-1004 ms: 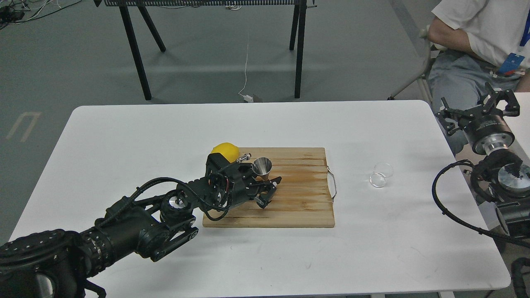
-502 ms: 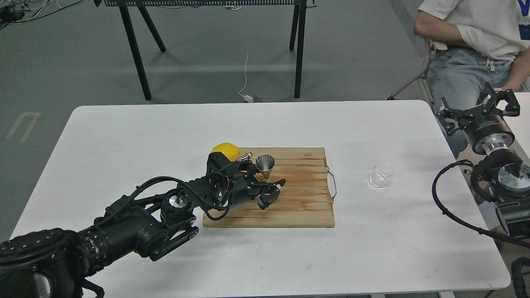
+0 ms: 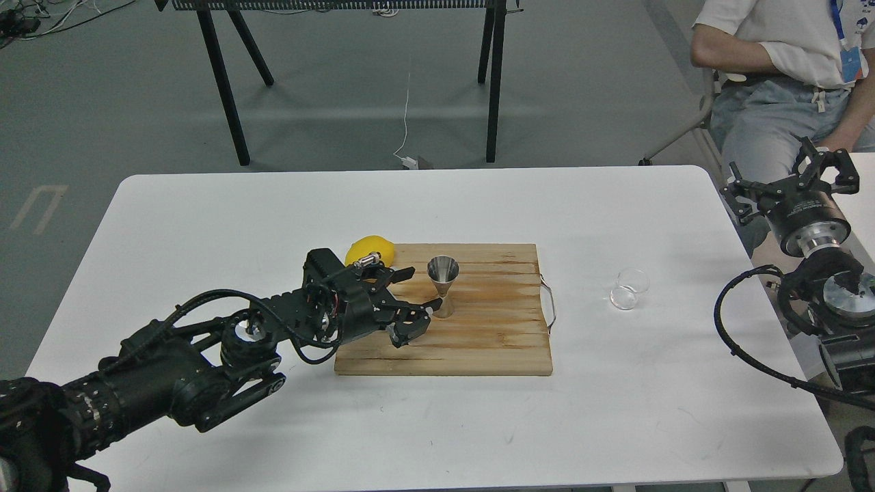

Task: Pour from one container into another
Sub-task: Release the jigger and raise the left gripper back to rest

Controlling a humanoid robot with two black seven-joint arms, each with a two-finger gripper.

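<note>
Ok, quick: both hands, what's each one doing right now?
Left hand: open, empty, beside the upright steel jigger on the board.
Right hand: open, empty, past the table's right edge, away from the glass beaker.

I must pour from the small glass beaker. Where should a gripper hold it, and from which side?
Probably the beaker by its round wall, fingers across it. It stands upright on the table, right of the board, so the right gripper is nearest.
</note>
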